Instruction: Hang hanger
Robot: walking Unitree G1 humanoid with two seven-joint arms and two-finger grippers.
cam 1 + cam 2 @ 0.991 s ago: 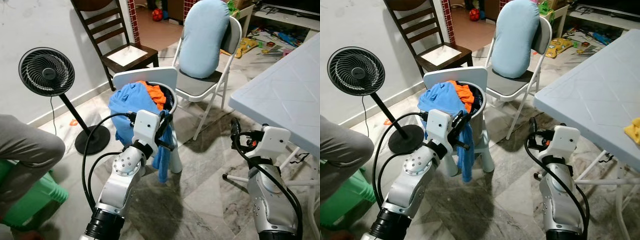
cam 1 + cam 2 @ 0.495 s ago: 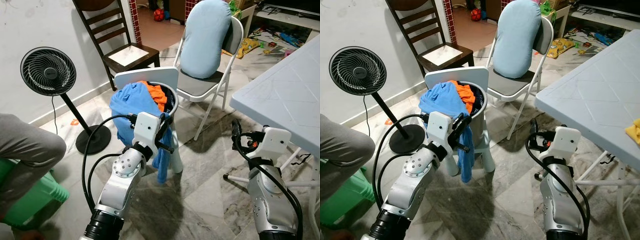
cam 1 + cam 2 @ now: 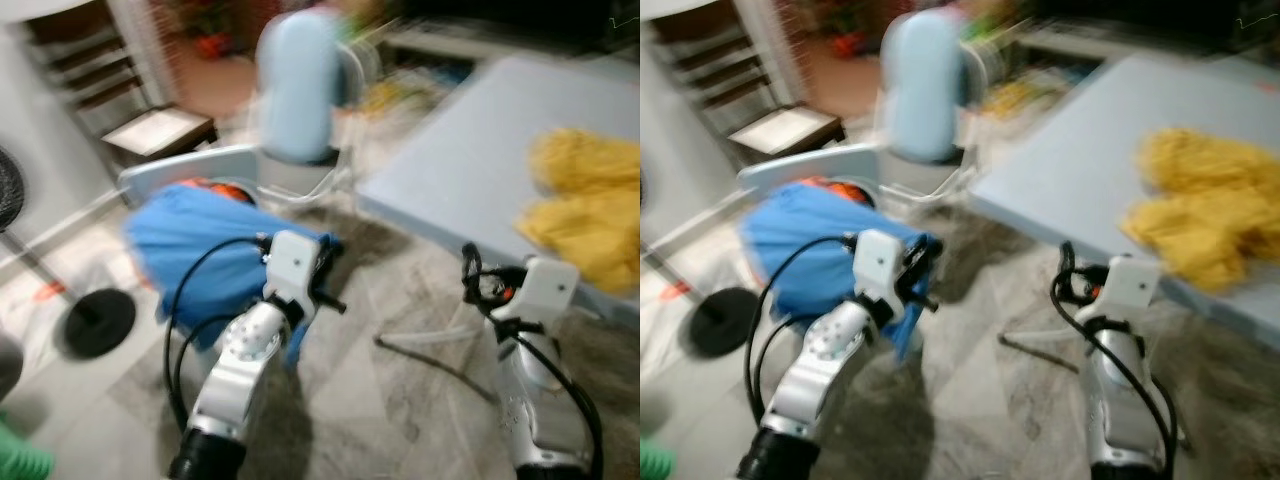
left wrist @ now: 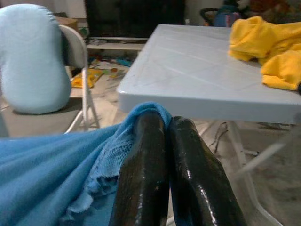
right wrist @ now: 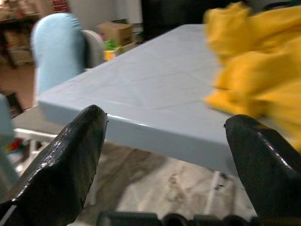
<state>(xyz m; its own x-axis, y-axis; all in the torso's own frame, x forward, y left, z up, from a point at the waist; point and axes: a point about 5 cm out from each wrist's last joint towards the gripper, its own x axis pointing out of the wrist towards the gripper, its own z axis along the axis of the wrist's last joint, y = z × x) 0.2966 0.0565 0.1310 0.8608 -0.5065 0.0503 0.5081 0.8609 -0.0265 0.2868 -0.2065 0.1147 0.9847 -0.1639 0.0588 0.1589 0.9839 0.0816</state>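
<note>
Now left end effector (image 4: 167, 155) pinching blue garment (image 4: 51, 165)

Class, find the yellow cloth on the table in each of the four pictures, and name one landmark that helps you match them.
Left eye view: yellow cloth, upper right, on the table.
Right eye view: right of centre.
Left wrist view: top right corner.
Right wrist view: upper right, blurred.
Shared landmark: the pale grey table it lies on.
</note>
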